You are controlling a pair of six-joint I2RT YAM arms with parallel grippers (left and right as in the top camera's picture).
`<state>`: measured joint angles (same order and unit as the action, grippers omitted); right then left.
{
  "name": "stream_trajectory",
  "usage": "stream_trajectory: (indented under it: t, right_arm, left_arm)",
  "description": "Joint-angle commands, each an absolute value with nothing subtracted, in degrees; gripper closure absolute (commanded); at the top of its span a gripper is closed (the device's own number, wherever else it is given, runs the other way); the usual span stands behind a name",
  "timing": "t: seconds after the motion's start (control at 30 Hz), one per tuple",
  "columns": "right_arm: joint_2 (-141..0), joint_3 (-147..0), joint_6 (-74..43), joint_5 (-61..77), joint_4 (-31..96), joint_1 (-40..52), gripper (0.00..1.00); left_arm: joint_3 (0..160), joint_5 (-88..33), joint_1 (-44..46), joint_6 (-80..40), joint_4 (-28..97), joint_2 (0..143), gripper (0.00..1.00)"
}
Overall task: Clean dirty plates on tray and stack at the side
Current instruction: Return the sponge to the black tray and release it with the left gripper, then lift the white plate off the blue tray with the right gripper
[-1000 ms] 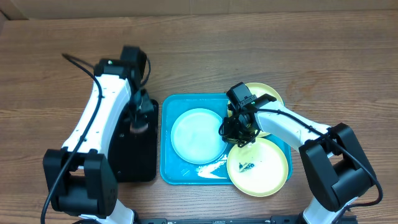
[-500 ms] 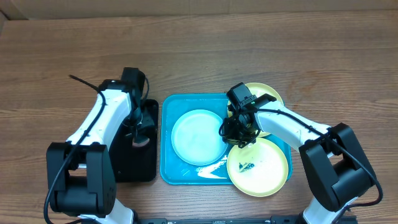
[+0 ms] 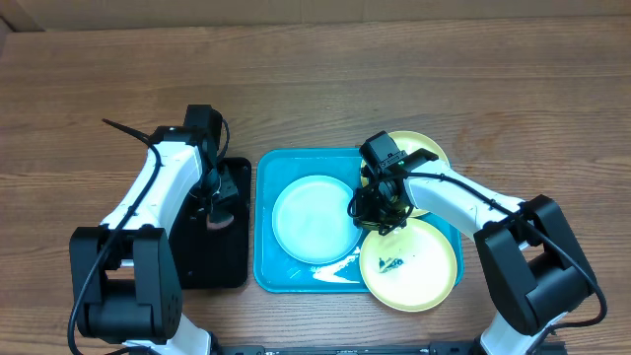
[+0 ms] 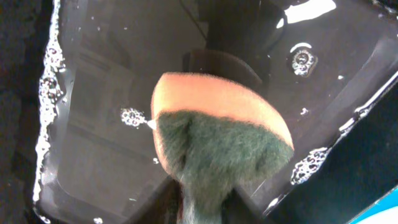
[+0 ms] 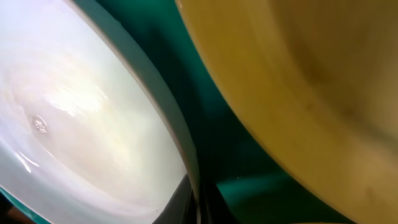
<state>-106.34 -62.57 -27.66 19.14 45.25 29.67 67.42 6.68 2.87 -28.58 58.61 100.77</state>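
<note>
Wooden surface [image 3: 315, 79] carries cyan tray [image 3: 264, 268]. White plate [image 3: 314, 219] lies wet inside. Smeared yellow-green plate [image 3: 409, 261] and second yellow-green plate [image 3: 431, 153] overlap tray's right side. Right gripper [image 3: 378, 209] jaws pinch white plate's rim, probably steadying it. Left gripper [image 3: 218, 202] jaws clamp sponge [image 4: 217, 143] over soapy black tray [image 3: 212, 271], likely wetting it.

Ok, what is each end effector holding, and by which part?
The left end effector grips the sponge by its green end; the right end effector appears to pinch the white plate by its rim.
</note>
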Motion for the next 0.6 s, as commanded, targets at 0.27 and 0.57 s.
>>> stream_trajectory:
  t: [0.27, 0.57]
  right_arm:
    - [-106.54, -62.72, -26.48, 18.06, 45.54, 29.82, 0.96]
    - [-106.52, -69.08, -21.32, 17.12, 47.48, 29.82, 0.96]
  left_arm:
    - [67.55, 5.67, 2.59, -27.79, 58.41, 100.27, 0.38]
    - [71.70, 3.36, 3.20, -25.67, 60.31, 99.61, 0.10]
